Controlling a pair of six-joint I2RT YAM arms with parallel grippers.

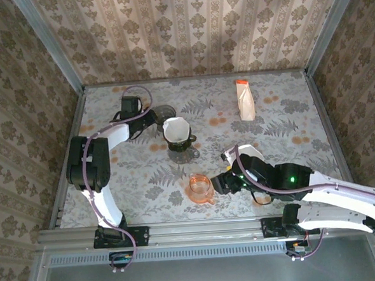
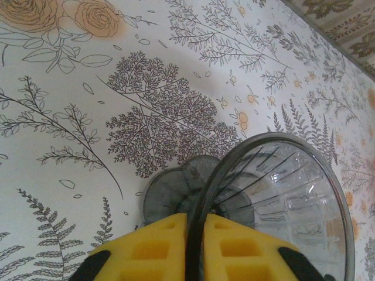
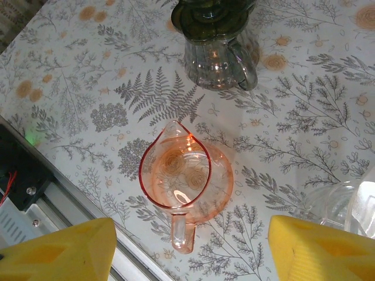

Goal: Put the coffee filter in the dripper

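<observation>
1. Top external view: my left gripper [image 1: 152, 117] reaches across the bench [image 1: 289, 140] to the glass dripper [image 1: 165, 111]. Just beside it, the white coffee filter [image 1: 175, 128] stands open in a dark holder [image 1: 189, 139] on top of a glass mug [image 1: 183, 155]. My right gripper [image 1: 219, 183] hangs near a pink pitcher [image 1: 201, 188], and a white packet [image 1: 245, 100] lies well apart at the far side
2. Left wrist view: my left gripper [image 2: 195, 225] is pinched narrow on the glass dripper's rim, which passes between the two fingers. The ribbed bowl is tilted and has no paper in it, and its round foot shows behind. I judge the dripper secured but not yet loaded
3. Right wrist view: my right gripper [image 3: 192, 228] stands wide and holds nothing, above the pink pitcher, with the glass mug beyond it. As I read it, what is left is to fetch the coffee filter from its holder and seat it in the glass dripper
</observation>
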